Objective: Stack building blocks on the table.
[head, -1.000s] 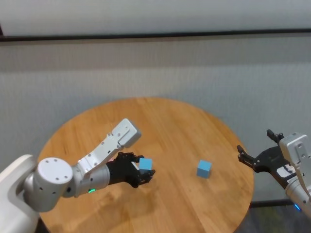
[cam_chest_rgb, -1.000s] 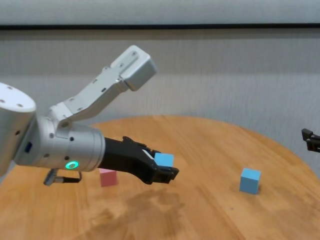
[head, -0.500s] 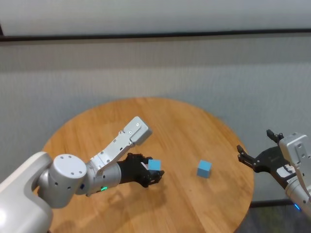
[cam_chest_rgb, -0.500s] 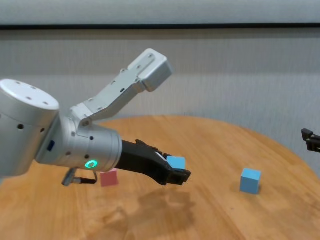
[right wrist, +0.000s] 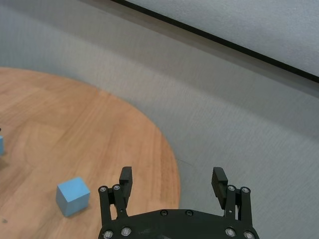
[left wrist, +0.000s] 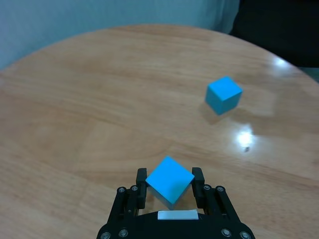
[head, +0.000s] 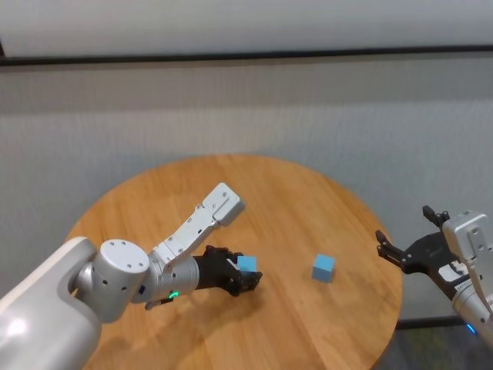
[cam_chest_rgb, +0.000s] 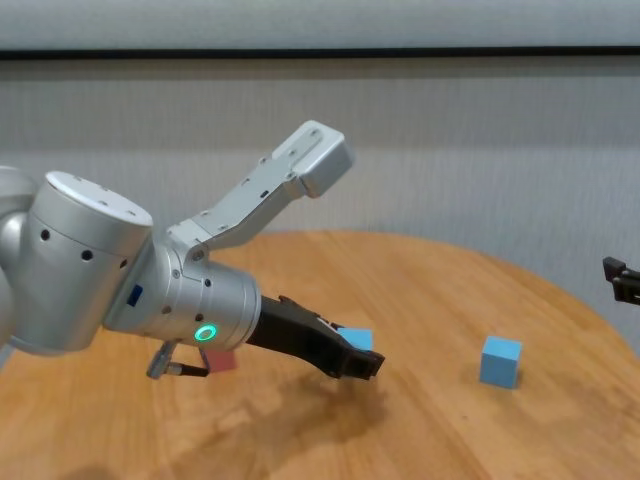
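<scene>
Since the earlier frame the left hand (head: 243,279) has carried its light blue cube (head: 246,264) further toward the desk's (head: 293,200) centre and lower, so the cube now sits close above the wood. The fingers clench it by two opposite edges, leaving top and underside free, which suits setting it squarely on another block. The forearm reaches nearly level toward 3 o'clock, hand pitched slightly down. The second light blue cube (head: 323,267) rests at 3 o'clock of the held one, well apart. The pink cube (cam_chest_rgb: 222,360) peeks out behind the left arm, at about 9 o'clock. The right hand (right wrist: 172,188) hangs parked off the desk's 3 o'clock rim, fingers spread, empty.
</scene>
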